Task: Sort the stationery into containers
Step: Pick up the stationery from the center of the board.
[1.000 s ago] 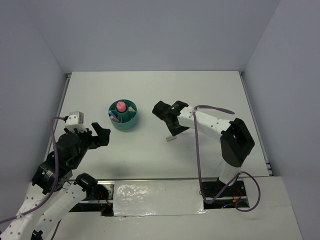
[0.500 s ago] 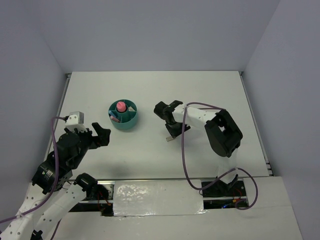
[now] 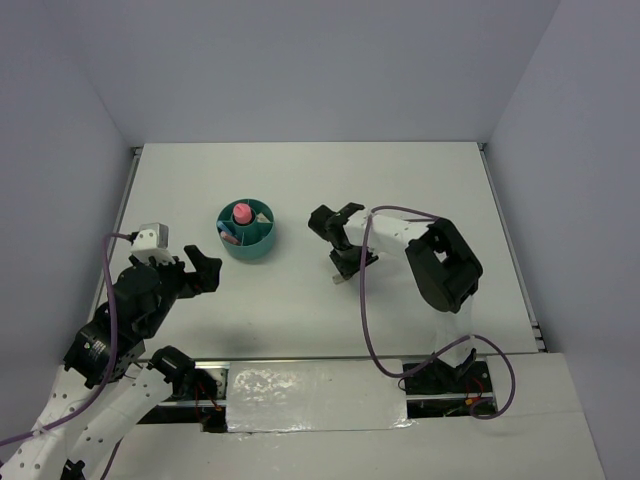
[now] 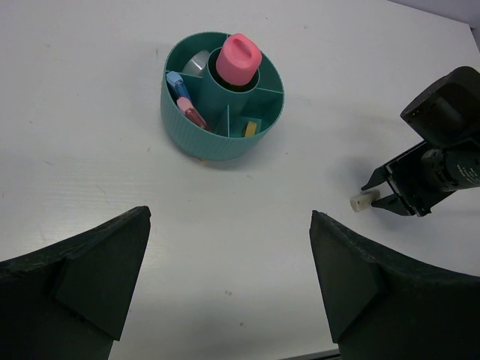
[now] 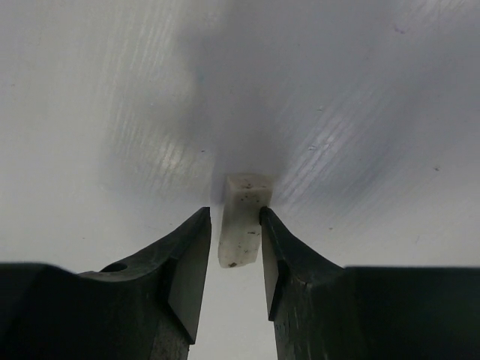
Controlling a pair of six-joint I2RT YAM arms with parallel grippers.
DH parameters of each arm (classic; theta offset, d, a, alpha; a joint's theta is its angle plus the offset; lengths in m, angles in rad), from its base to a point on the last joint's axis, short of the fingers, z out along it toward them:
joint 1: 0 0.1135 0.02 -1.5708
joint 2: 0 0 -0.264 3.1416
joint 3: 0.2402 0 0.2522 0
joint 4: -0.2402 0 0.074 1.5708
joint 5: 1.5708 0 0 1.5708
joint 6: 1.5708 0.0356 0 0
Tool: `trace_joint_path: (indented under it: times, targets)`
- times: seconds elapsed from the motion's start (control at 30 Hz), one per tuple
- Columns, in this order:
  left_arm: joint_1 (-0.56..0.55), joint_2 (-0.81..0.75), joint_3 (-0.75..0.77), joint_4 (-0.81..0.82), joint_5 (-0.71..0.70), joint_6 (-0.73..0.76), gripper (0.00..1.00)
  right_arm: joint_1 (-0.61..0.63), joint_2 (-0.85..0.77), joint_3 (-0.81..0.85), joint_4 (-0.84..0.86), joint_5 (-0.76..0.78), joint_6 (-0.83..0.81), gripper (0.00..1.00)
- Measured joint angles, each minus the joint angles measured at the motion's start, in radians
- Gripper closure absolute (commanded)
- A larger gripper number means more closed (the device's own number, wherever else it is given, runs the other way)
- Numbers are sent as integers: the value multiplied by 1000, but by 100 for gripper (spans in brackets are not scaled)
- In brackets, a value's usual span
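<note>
White block [image 3: 342, 277]: top view, flat on the table [image 3: 420, 180], well to the right of the teal organiser [image 3: 250, 250], beneath the right gripper [image 3: 349, 264]; left gripper [image 3: 197, 270] near its base, spread wide, holding nothing. Left wrist view: organiser holds a pink-capped cylinder [image 4: 238, 56] upright in its centre cup, with a blue piece [image 4: 175, 79] and a pink piece [image 4: 193, 116] in one ring compartment. Right wrist view: block lies between the fingers, one touching, the other a sliver apart; not clamped.
</note>
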Motion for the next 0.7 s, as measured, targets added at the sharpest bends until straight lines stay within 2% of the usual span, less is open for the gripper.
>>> trace_joint_path:
  times: [0.27,0.3,0.33,0.43,0.47,0.53,0.57,0.7]
  targets:
    - [-3,2,0,0,2,0,1,0,16,-19,19,-48,-20,63]
    - [-3,2,0,0,2,0,1,0,13,-23,21,-48,-20,65]
    - [-3,2,0,0,3,0,1,0,9,-29,24,-48,-20,77]
    - [-3,2,0,0,2,0,1,4,-6,-50,31,-51,-16,87]
    - [-3,2,0,0,2,0,1,5,-9,-54,35,-51,-16,93]
    - [-5,2,0,0,3,0,1,6,-10,-55,38,-50,-18,95]
    - [-6,2,0,0,2,0,1,7,-11,-55,40,-48,-21,100]
    - [-9,2,0,0,2,0,1,16,-15,-55,59,-36,-65,100]
